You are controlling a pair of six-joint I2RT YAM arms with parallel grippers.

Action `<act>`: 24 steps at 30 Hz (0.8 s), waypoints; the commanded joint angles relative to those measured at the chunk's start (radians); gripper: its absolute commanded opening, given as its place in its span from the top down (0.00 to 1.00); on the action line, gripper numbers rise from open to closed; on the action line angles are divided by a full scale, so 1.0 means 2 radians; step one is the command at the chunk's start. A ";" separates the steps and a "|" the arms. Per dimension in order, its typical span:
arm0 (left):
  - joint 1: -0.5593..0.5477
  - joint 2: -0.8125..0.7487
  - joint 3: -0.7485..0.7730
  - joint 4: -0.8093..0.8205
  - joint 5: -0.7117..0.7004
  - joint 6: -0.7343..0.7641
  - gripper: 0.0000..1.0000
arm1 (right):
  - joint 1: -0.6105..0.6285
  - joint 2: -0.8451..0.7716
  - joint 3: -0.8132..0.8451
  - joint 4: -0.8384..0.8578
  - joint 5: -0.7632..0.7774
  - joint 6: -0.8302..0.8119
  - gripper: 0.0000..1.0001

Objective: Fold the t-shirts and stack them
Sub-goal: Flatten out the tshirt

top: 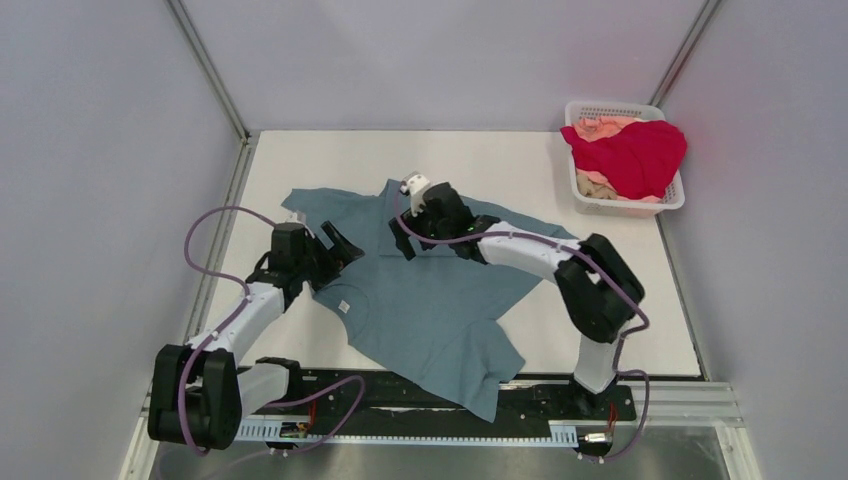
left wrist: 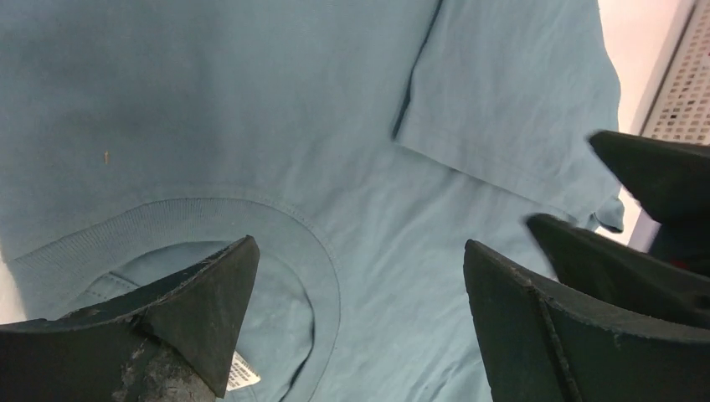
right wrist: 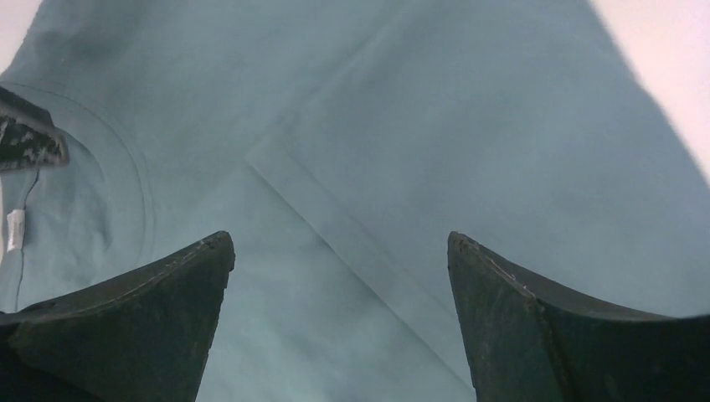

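The left gripper (top: 338,246) stood released, jaws spread wide and holding nothing, low over the dusty teal t-shirt (top: 430,310) at its collar (left wrist: 322,251). In the left wrist view a white label (left wrist: 244,373) inside the neckline was half hidden behind one finger, and its print was too small to read. Whether the fingertips touched the cloth could not be told. The right gripper (top: 402,238) was just to the right of it, also wide open and empty, above the shirt's shoulder. Its dark fingers (left wrist: 653,176) cut into the right edge of the left wrist view. In the right wrist view one finger of the left gripper (right wrist: 29,138) showed at the left edge, blurred and cropped.

The teal t-shirt lay spread on the white table (top: 480,160), collar towards the left and one sleeve (left wrist: 511,92) towards the far side. The other sleeve ran over the near edge of the table onto the black base plate. The right arm covered part of the shirt's far right side, so the outline there was hard to follow.

Well apart, at the far right corner, stood the white lattice basket (top: 612,106). A crimson red t-shirt (top: 630,155) was heaped on top and spilled over the right rim. A pale peach t-shirt (top: 600,127) lay mostly buried beneath it, with only crumpled edges showing
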 commanded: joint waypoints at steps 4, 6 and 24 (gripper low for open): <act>-0.003 0.000 -0.019 0.047 -0.005 -0.027 0.00 | 0.049 0.145 0.141 -0.006 0.035 -0.030 0.03; -0.003 0.003 -0.028 0.051 -0.012 -0.029 0.00 | 0.058 0.172 0.165 -0.014 0.050 -0.032 0.03; -0.003 0.051 -0.033 0.006 -0.084 -0.039 0.00 | 0.067 0.227 0.210 -0.040 0.165 0.014 0.43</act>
